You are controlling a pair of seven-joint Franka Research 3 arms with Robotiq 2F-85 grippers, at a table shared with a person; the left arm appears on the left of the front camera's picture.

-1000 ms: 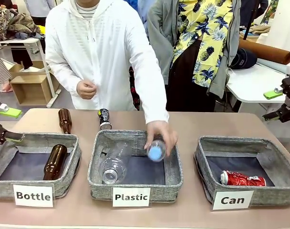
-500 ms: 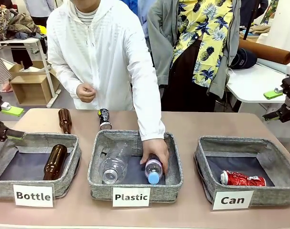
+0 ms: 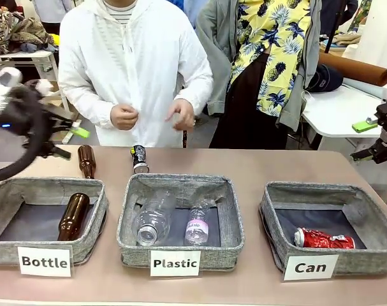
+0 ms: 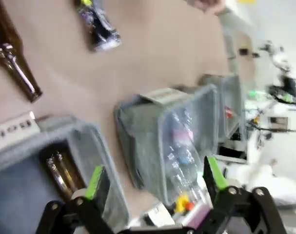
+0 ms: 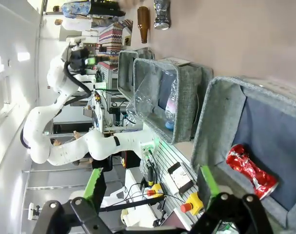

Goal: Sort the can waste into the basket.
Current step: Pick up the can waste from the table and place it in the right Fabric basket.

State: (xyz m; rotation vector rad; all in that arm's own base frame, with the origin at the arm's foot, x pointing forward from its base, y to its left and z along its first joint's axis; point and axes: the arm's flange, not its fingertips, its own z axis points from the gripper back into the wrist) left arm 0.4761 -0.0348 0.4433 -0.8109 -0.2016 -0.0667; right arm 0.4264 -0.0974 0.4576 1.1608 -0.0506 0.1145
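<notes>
The black can (image 3: 139,159) lies on the table behind the Plastic bin, also seen as the black can (image 4: 99,24) in the left wrist view. The red can (image 3: 324,239) rests inside the grey basket (image 3: 276,210) labelled "Can"; in the right wrist view the red can (image 5: 250,168) lies on the basket's (image 5: 211,112) dark lining. My left gripper (image 3: 69,143) hangs open in the air over the table's far left, left of the black can. At the far right edge my right gripper (image 3: 366,140) stands open, above and behind the basket, holding nothing.
The "Plastic" bin (image 3: 180,185) holds two clear bottles. The "Bottle" bin (image 3: 46,186) holds a brown bottle, and another brown bottle (image 3: 86,161) lies behind it. A person's hands (image 3: 180,115) are held at the chest across the table.
The person let go of the small plastic bottle in the Plastic bin and drew the hand back. My left arm swung in from the left edge. The right arm stayed still.
</notes>
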